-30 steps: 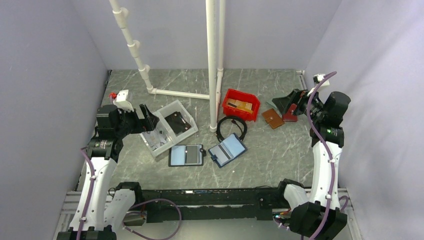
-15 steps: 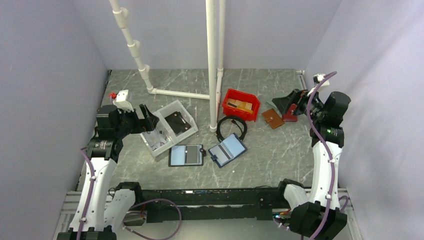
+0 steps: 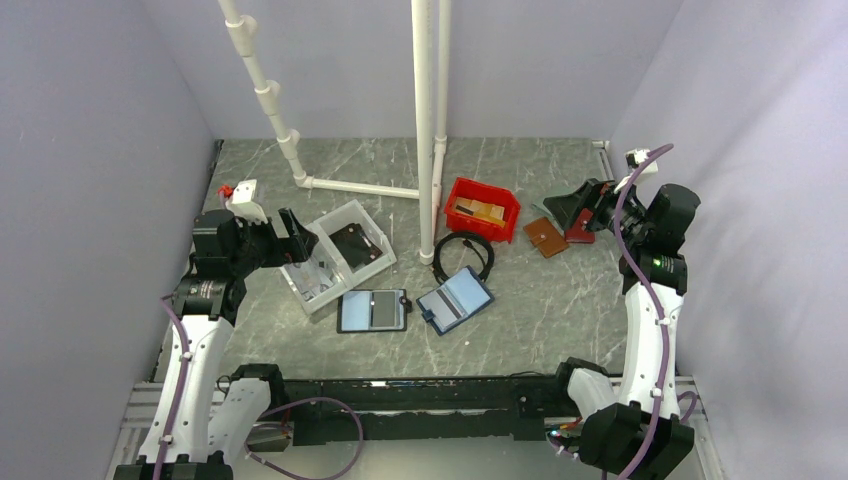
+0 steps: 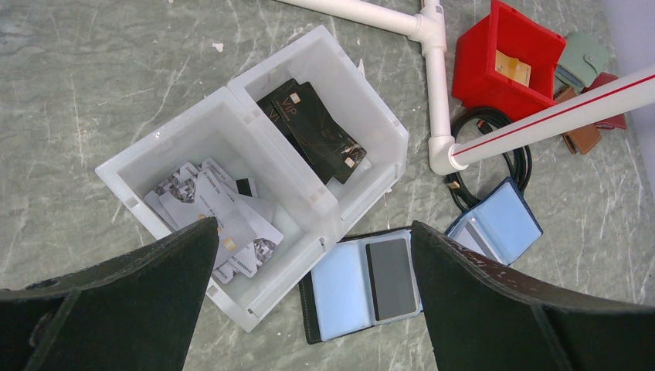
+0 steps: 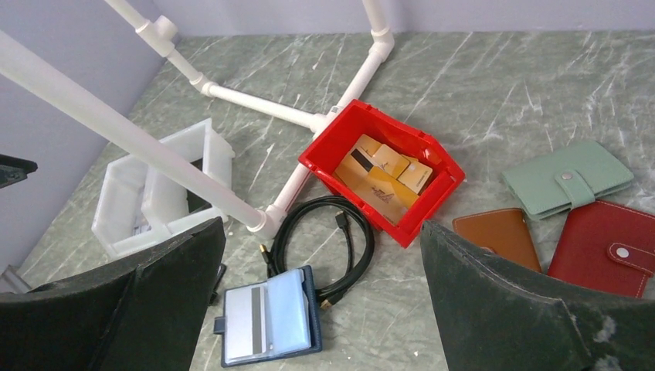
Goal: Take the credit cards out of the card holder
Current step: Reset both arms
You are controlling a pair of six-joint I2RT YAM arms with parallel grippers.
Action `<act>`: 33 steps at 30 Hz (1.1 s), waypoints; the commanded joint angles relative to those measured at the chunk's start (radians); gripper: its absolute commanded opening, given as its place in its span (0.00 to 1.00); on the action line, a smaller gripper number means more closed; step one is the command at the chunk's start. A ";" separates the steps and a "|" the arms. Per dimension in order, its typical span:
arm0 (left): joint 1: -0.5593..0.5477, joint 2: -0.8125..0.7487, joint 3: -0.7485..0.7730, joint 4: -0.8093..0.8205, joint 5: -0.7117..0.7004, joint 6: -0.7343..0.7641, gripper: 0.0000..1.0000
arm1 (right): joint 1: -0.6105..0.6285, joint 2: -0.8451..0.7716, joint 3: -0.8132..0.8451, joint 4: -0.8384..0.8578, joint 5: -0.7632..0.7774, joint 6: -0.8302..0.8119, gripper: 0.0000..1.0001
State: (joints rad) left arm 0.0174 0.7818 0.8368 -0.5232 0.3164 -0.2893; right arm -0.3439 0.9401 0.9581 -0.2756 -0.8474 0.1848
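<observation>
The card holder (image 3: 455, 300) lies open on the table's middle, navy outside and light blue inside, with a small tab on one edge. It also shows in the left wrist view (image 4: 498, 224) and the right wrist view (image 5: 270, 317). A grey credit card (image 5: 246, 313) with a dark stripe sits in one of its sleeves. My left gripper (image 3: 285, 240) hovers open above the white bin, left of the holder (image 4: 314, 226). My right gripper (image 3: 570, 210) hangs open over the far right, well away from the holder (image 5: 322, 226). Neither holds anything.
A white two-part bin (image 3: 300, 285) holds silver and black cards. A black-edged folio (image 3: 372, 310) lies open beside the holder. A red bin (image 3: 482, 208) holds gold cards. A black cable (image 3: 463, 250), brown (image 3: 545, 237), red (image 5: 610, 247) and green (image 5: 568, 185) wallets, and white pipes (image 3: 425, 130) stand nearby.
</observation>
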 commanded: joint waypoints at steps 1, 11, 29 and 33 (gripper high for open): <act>0.004 -0.013 0.004 0.016 0.006 0.029 1.00 | -0.006 -0.018 0.009 0.038 -0.013 0.020 1.00; 0.004 -0.013 0.004 0.015 0.006 0.030 0.99 | -0.006 -0.021 0.006 0.039 -0.008 0.027 1.00; 0.004 -0.012 0.003 0.014 0.004 0.031 0.99 | -0.006 -0.021 0.004 0.041 -0.001 0.027 1.00; 0.004 -0.012 0.002 0.015 0.004 0.030 0.99 | -0.006 -0.020 0.005 0.041 -0.002 0.027 1.00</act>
State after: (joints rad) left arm 0.0174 0.7818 0.8368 -0.5232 0.3161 -0.2893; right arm -0.3439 0.9401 0.9581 -0.2756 -0.8467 0.1955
